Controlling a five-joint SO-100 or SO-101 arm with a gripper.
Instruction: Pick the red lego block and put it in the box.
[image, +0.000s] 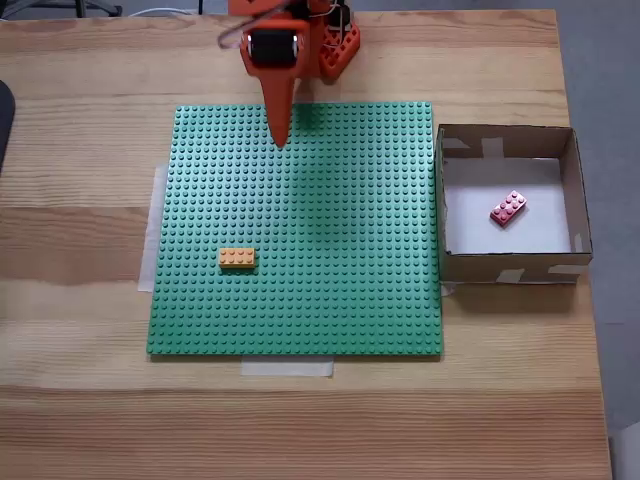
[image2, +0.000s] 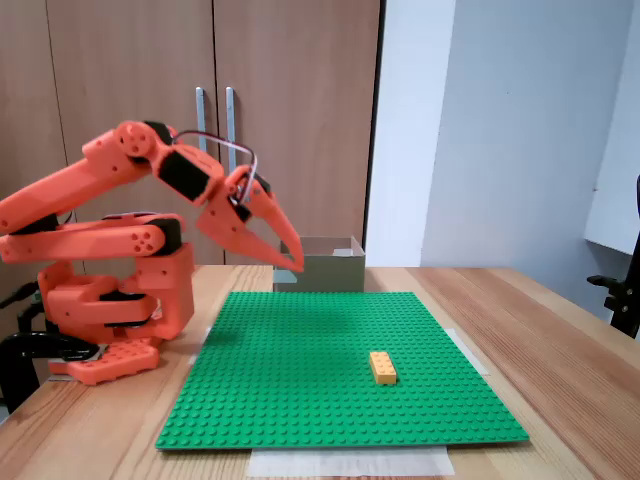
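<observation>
Red lego block lies flat on the white floor inside the box, near the centre of the floor, turned at an angle to the walls, touching none of them. Box sits at the right of the frame in a fixed view, its left wall just beside the right edge of the green baseplate; in the other fixed view the box shows at mid-frame behind the baseplate's far edge, contents hidden by its wall. Orange-yellow brick sits on the baseplate, lower left area, well apart from the box; same brick is right of centre in the low side view. Gripper is at top centre over the baseplate's upper edge, empty, fingers drawn together to a point; in the side view gripper hangs tip-down above the baseplate's far edge, jaws shut. Arm base stands on the wooden tabletop, folded back. Pale tape strips poke out under the baseplate edges.
</observation>
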